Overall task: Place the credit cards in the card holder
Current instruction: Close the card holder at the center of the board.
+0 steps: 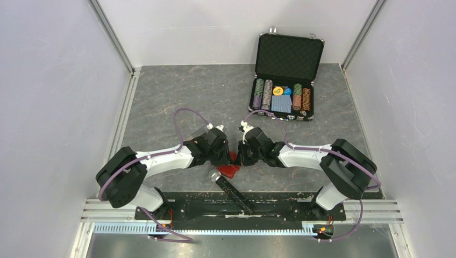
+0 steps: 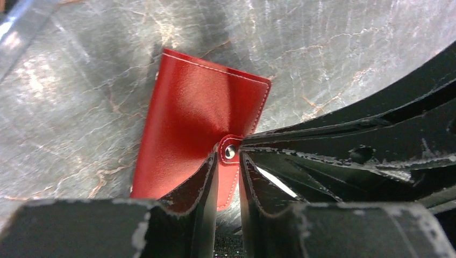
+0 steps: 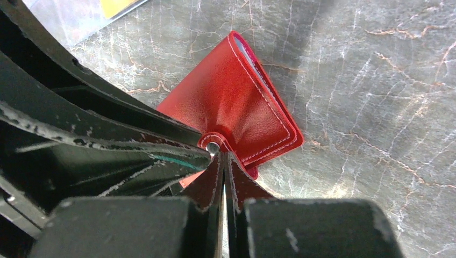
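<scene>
**Card holder, closure stage.** The small red leather-like folding card holder [image 2: 193, 118] lies flat near the middle of the table's near edge, folded shut. Its tab and metal snap [image 2: 230, 152] are on its right-hand side. My right gripper [image 3: 223, 161] has its fingers pressed together and appears pinched on that tab beside the snap. My left gripper [image 2: 228, 161] stands with its jaws a little apart, one on each side of the tab and not clamped on it. No credit card is in either gripper. An orange-gold patch [image 3: 115, 5] shows under clear plastic at the edge of the right wrist view, but I cannot tell what it is.

I judge the step in hand to be opening the holder. Next, the tab must be pulled off its snap while the body is kept from sliding, and then the flap folded back.

The grey marbled table [image 1: 177, 97] carries an open black poker-chip case [image 1: 289, 56] at its far right corner. Plain white walls [image 1: 48, 80] enclose it.
</scene>
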`<state>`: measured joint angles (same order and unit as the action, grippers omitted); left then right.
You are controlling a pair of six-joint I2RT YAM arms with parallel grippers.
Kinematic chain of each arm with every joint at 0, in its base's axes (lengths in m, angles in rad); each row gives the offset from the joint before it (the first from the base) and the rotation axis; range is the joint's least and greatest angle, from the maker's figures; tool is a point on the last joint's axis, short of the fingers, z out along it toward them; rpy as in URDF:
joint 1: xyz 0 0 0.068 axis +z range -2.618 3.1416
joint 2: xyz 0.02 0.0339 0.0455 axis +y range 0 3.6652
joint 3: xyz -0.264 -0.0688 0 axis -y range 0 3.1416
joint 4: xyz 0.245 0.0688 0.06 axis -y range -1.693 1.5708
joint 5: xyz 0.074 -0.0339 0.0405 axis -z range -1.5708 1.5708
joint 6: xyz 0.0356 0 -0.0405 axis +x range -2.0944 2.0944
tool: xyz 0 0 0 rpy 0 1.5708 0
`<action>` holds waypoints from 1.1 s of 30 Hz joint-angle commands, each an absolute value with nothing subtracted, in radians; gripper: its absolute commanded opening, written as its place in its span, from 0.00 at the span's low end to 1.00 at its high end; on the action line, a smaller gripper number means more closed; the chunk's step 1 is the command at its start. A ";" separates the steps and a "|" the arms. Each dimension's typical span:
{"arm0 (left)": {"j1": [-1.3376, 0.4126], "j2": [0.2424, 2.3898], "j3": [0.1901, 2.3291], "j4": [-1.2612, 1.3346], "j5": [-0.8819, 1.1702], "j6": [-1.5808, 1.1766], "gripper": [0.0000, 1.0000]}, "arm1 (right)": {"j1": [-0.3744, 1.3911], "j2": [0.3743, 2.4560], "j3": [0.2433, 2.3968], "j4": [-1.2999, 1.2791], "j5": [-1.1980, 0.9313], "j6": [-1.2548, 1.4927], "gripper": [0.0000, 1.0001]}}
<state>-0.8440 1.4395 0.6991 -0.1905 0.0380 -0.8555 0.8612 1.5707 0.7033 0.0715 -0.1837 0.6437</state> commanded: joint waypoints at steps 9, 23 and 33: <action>-0.833 1.462 0.707 -0.090 0.122 -0.870 0.05 | 0.867 1.578 0.706 0.105 -0.181 0.648 0.00; -0.832 1.441 0.763 -0.205 0.044 -0.810 0.02 | 0.868 1.556 0.727 0.126 -0.193 0.644 0.00; -0.833 1.454 0.758 -0.239 0.003 -0.808 0.02 | 0.874 1.607 0.757 0.141 -0.202 0.646 0.00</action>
